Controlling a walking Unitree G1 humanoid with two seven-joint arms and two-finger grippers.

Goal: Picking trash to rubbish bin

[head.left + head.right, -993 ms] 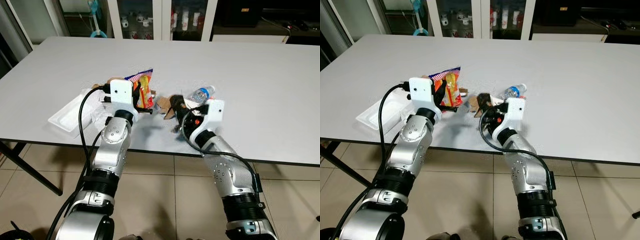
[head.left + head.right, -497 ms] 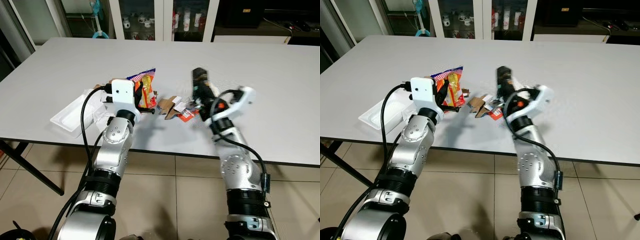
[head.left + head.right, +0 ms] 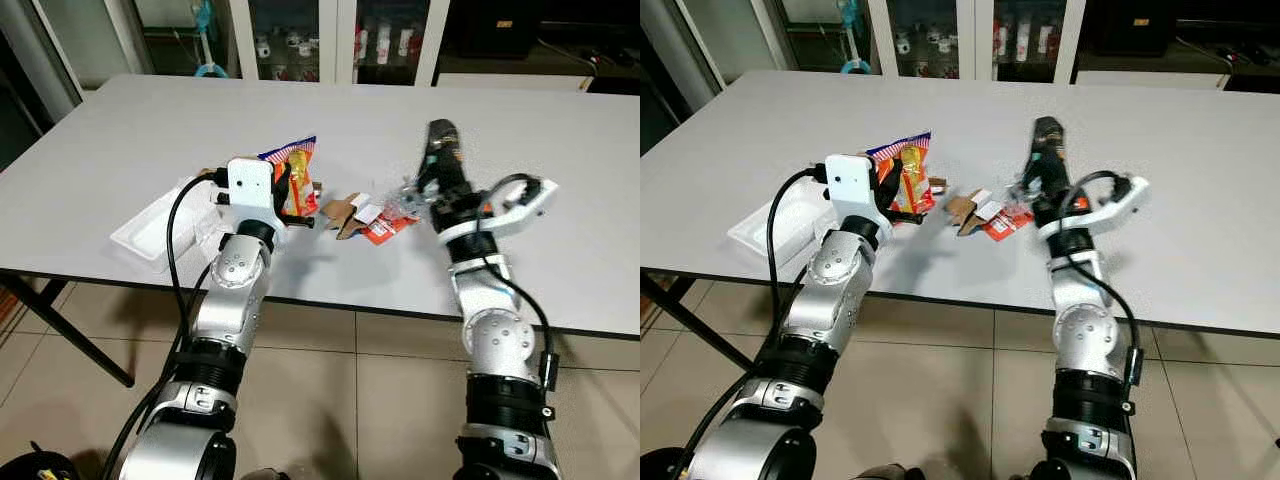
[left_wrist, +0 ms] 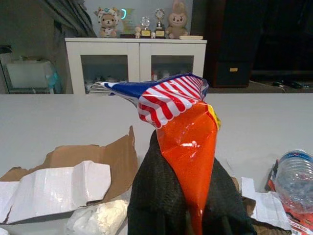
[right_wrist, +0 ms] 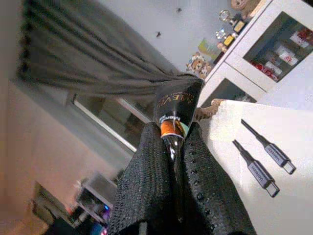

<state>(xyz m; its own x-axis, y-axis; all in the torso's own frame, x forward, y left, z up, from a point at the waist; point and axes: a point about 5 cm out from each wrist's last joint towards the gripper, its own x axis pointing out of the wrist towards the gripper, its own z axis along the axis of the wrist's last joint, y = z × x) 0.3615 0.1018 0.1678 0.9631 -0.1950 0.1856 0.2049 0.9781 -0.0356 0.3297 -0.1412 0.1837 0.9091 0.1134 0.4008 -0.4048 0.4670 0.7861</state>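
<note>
- Eye views: the left gripper (image 3: 285, 190) is pinching an orange crisp packet with a striped top (image 3: 296, 172) upright above the grey table (image 3: 150, 130), beside a white plastic tray (image 3: 150, 228). The right gripper (image 3: 440, 150) is holding a dark foil wrapper (image 3: 438, 133) raised above the cardboard scraps (image 3: 345, 213) and red paper (image 3: 385, 226).
- Left wrist view: black fingers (image 4: 156, 196) are clamping the orange packet; a crushed clear bottle (image 4: 293, 178) is lying near.
- Right wrist view: fingers (image 5: 151, 181) are pressing together on the dark wrapper.

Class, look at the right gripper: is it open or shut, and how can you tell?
Shut. The right gripper has both black fingers pressed on a dark wrapper, lifted above the table.
</note>
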